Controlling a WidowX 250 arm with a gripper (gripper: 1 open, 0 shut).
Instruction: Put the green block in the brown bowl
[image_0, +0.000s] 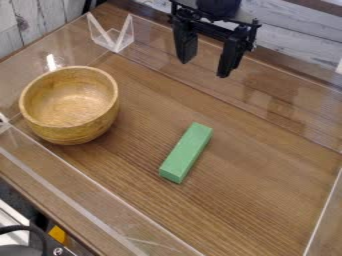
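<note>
Gripper (210, 52): one, black, at the top of the view, hanging from a dark wrist block cut off by the upper edge. Points straight down. Two long fingers (231, 56) spread wide apart with clear space between them, nothing held. Tips hang in the air, well above the tabletop.

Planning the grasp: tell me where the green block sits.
The green block lies flat on the table, right of centre in the camera view, right of the brown bowl, apart from it.

One green block (186, 153), one brown bowl (68, 103), one pincer (207, 53).
</note>
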